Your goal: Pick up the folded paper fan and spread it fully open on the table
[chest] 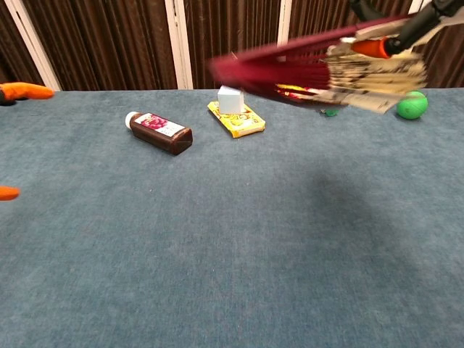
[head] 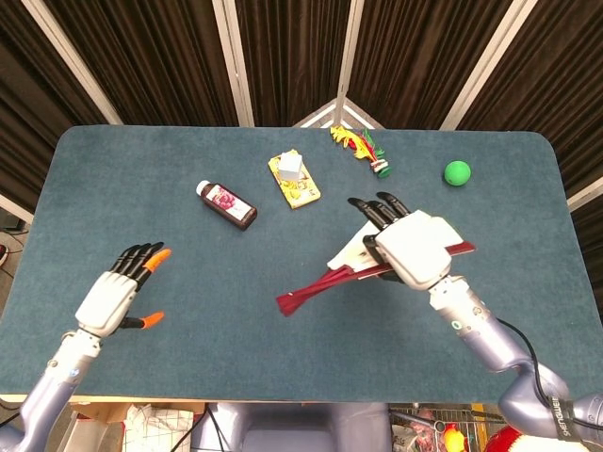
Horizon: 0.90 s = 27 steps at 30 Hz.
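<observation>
In the head view, the right hand grips the folded paper fan near its paper end, fingers stretched forward over it. The fan's red sticks run from under the palm out to the hand's left and toward the robot, above the blue table; some pale paper shows beside the palm. Beyond the right hand lie a brown bottle, a yellow packet with a small white cube on it, a red and yellow toy and a green ball. The left hand is well apart from the fan, on the left side of the table, fingers apart and holding nothing.

In the chest view, the fan is blurred and high in the frame, clear of the table, its red end pointing left past the cube. Only orange fingertips of the left hand show at the left edge. The bottle lies between them and the fan.
</observation>
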Each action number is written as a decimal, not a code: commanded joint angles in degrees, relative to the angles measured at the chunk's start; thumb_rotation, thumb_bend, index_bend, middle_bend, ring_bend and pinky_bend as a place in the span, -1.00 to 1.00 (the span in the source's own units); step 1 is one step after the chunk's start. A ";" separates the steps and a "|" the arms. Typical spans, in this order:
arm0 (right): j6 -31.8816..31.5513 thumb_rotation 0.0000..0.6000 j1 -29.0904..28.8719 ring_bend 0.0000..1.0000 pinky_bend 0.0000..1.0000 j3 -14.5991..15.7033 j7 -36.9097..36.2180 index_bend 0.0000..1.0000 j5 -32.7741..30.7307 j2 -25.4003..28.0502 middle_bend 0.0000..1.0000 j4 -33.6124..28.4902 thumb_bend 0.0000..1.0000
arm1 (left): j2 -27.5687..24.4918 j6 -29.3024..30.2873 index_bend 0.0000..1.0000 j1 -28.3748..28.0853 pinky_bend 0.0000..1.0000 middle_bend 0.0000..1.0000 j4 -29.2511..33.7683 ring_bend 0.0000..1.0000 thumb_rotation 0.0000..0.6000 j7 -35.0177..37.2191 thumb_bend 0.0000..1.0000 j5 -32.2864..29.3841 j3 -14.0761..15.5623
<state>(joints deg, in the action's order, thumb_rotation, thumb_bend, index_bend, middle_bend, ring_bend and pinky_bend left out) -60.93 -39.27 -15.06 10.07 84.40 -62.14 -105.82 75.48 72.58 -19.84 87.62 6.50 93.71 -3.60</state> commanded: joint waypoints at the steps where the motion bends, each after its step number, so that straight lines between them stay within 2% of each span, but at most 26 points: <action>1: 1.27 1.00 -1.45 -0.58 -0.71 -0.79 1.56 0.64 -1.32 -0.25 -0.70 -2.35 -0.19 | 0.87 -0.58 -0.97 -0.83 -1.00 -1.00 -0.55 -1.00 1.00 1.62 -0.86 -0.09 0.09; 7: 4.72 1.00 -4.76 -0.57 -0.70 -1.68 5.70 0.65 -3.06 -0.97 -0.70 -8.00 -0.19 | 1.96 -0.85 -0.97 -1.85 -1.00 -1.00 -0.78 -1.00 1.00 5.77 -0.86 0.55 0.64; 15: 7.37 1.00 -10.82 -0.57 -0.70 -3.49 18.18 0.65 -11.13 -5.02 -0.70 -14.76 -0.19 | 4.72 -0.93 -0.93 -3.26 -1.00 -1.00 -2.45 -1.00 1.00 10.77 -0.86 1.31 1.50; 21: 5.07 1.00 -14.65 -0.57 -0.70 -5.23 25.07 0.65 -18.09 -8.91 -0.70 -18.25 -0.19 | 7.64 0.09 -0.88 -3.82 -1.00 -1.00 -3.94 -1.00 1.00 13.83 -0.86 1.93 1.97; 27: 2.10 1.00 -17.07 -0.57 -0.70 -6.25 28.87 0.65 -22.10 -10.83 -0.70 -20.73 -0.19 | 10.56 0.65 -0.83 -4.19 -1.00 -1.00 -6.51 -1.00 1.00 14.21 -0.86 2.44 2.69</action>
<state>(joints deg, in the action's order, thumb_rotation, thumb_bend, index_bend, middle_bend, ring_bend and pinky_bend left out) -58.10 -55.72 -20.92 38.10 63.00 -72.45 -125.79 85.25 72.82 -23.92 81.73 20.64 95.99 -0.98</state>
